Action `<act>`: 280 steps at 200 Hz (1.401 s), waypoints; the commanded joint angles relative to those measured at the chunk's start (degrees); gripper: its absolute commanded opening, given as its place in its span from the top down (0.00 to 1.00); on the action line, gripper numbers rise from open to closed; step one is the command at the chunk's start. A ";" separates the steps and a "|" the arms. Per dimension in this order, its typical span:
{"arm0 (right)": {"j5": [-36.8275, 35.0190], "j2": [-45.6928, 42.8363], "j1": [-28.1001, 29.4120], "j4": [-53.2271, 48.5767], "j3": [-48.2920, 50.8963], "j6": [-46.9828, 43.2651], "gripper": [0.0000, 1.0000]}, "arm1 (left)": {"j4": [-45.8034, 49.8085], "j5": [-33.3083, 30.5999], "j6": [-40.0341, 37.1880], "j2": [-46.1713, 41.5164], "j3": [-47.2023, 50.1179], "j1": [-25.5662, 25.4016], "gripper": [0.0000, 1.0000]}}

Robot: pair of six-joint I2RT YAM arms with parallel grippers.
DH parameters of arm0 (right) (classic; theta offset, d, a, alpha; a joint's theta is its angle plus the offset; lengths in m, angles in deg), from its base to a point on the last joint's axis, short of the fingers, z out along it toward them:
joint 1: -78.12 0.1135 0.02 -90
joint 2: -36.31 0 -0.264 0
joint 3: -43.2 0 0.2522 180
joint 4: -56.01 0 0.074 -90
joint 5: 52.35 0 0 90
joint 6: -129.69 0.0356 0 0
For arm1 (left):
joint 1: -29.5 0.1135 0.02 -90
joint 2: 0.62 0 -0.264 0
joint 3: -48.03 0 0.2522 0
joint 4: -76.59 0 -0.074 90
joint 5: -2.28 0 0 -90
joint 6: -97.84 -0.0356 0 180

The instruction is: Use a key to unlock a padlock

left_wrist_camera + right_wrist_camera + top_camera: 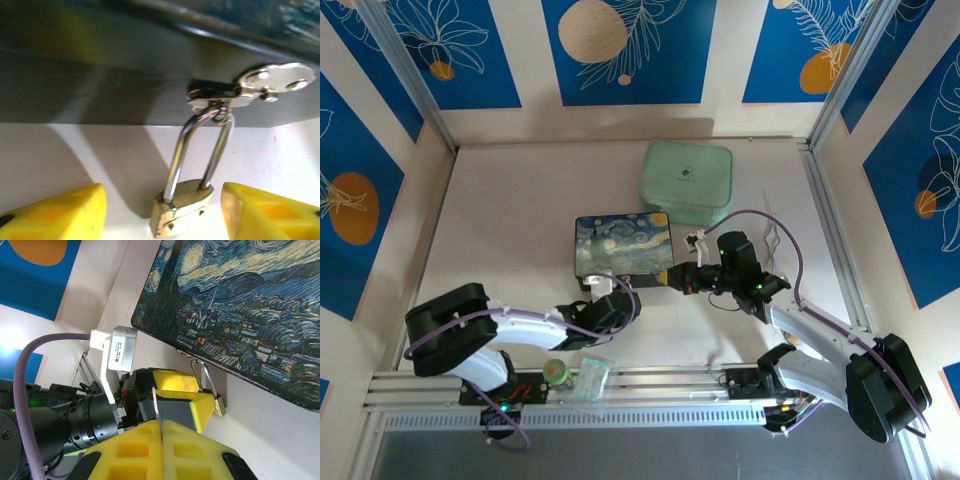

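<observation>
The padlock (182,210) hangs from the painted box (240,305). Its shackle (195,150) is threaded through the ring of the latch (250,87) on the box's front wall. The brass body lies tilted just off that wall, low by the table (75,160), which it seems to rest on. That is why I come at it from the box's front side, both claws low against that one wall.

My left claw (164,207) is spread wide, with a yellow finger on either side of the brass body and neither touching it. The lock sits in the gap, nearer one finger than the other. I judge the claw stands so in order to close on the body and steady it, since a lock dangling from a latch would swing away from a push.

My right claw (161,440) is pressed together on a thin silvery sliver standing up between its pads, which I take to be the key (156,407) seen edge-on. It sits near the box's front wall, short of the padlock, with a left-claw finger between them. I cannot make out the keyhole, so I cannot tell whether the key is lined up.
</observation>
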 commanded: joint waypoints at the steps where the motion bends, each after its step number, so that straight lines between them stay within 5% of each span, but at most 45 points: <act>1: 0.88 0.63 -0.18 -0.11 0.33 -0.65 0.98 | -0.42 1.47 1.88 2.20 -1.04 0.46 0.43; 40: 0.58 0.28 -0.35 -0.37 0.59 -0.82 0.98 | -1.82 2.97 2.22 4.43 -1.52 0.55 0.67; 122: 4.47 2.56 -0.71 3.37 1.33 5.40 0.98 | -3.22 4.70 7.39 2.33 -0.35 1.24 0.82; 158: 6.08 4.46 -0.71 8.56 4.25 13.94 0.98 | -15.87 7.14 16.40 2.54 5.14 3.34 0.92; 280: 2.31 17.21 4.77 27.24 10.37 34.21 0.98 | -19.07 2.72 24.95 -1.42 5.49 3.89 0.92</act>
